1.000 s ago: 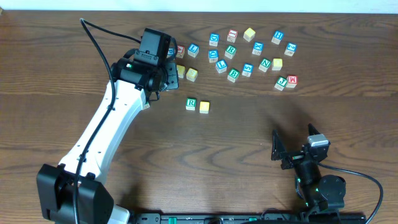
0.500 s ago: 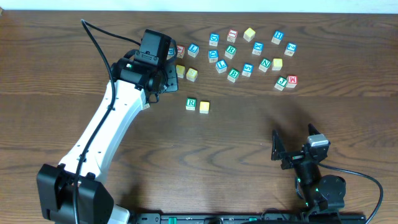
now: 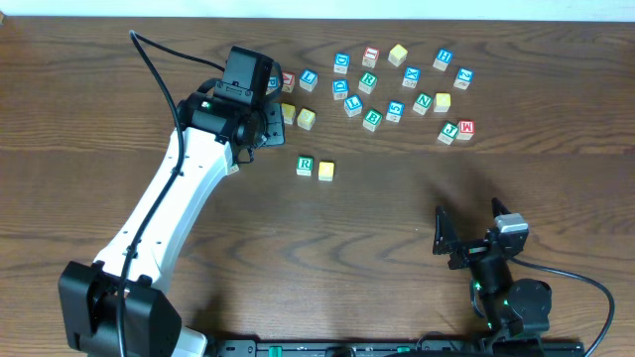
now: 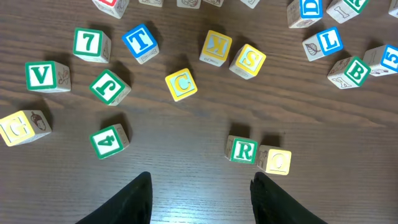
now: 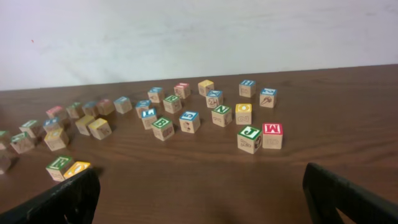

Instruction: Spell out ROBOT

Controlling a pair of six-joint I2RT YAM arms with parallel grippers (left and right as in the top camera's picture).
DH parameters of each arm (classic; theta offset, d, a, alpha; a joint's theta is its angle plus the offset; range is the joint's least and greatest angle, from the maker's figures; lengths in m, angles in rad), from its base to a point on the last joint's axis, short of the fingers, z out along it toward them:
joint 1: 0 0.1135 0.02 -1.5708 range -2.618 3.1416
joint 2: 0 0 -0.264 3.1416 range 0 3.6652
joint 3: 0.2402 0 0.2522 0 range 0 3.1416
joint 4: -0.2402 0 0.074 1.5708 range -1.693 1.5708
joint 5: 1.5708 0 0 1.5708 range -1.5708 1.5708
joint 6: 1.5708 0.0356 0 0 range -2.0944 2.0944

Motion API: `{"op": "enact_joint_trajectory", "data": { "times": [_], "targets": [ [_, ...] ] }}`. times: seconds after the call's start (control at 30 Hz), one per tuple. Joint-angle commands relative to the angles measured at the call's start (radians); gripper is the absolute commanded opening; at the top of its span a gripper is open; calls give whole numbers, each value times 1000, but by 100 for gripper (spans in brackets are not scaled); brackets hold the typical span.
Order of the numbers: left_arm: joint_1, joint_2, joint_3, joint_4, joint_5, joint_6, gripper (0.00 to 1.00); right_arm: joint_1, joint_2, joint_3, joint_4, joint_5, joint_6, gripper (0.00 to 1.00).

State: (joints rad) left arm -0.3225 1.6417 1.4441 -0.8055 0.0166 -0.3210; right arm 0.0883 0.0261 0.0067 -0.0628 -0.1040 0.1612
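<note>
Progress stands at 2 of 5 letters: R cube point(image 4: 243, 150) and O cube point(image 4: 274, 160) sit side by side at 1 o'clock of the left gripper point(image 4: 200, 182), its empty jaws widening; right gripper point(image 5: 200, 180) gapes idle.

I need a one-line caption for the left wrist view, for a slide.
Open, empty left gripper hovers near the green R cube and a yellow cube set side by side.

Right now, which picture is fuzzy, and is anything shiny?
Left wrist view: sharp, the green R reads clearly, pale sheen on the table at the bottom. Right wrist view: the far blocks look soft. Overhead view: even light, soft shadows.
</note>
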Motion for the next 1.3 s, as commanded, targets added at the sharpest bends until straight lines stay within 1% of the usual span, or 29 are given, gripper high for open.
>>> {"op": "enact_joint_trajectory", "data": {
  "times": [0.0, 0.27, 0.43, 0.53, 0.7, 0.83, 0.93, 1.1, 1.2, 1.27],
  "targets": [
    [3, -8, 10, -1, -2, 10, 50, -3, 3, -1, 3, 0, 76, 99],
    [3, -8, 10, -1, -2, 10, 50, -3, 3, 15, 82, 0, 97, 99],
    [3, -8, 10, -1, -2, 10, 50, -3, 34, 90, 65, 0, 92, 99],
    [3, -8, 10, -1, -2, 10, 50, -4, 100, 156, 58, 0, 63, 99],
    [3, -8, 10, -2, -2, 10, 50, -5, 319, 349, 2, 0, -16, 99],
    [3, -8, 10, -2, -2, 10, 50, -5, 514, 547, -97, -2, -36, 99],
    [3, -8, 10, -5, -2, 10, 50, -5, 656, 722, -201, -3, -68, 99],
    [3, -8, 10, -5, -2, 10, 51, -5, 880, 1032, -483, 1, -175, 99],
    [3, -8, 10, -4, -3, 10, 50, -5, 1011, 1204, -647, 1, -189, 99],
    [3, -8, 10, -4, -3, 10, 51, -5, 1081, 1290, -724, 1, -189, 99]
  ]
}}
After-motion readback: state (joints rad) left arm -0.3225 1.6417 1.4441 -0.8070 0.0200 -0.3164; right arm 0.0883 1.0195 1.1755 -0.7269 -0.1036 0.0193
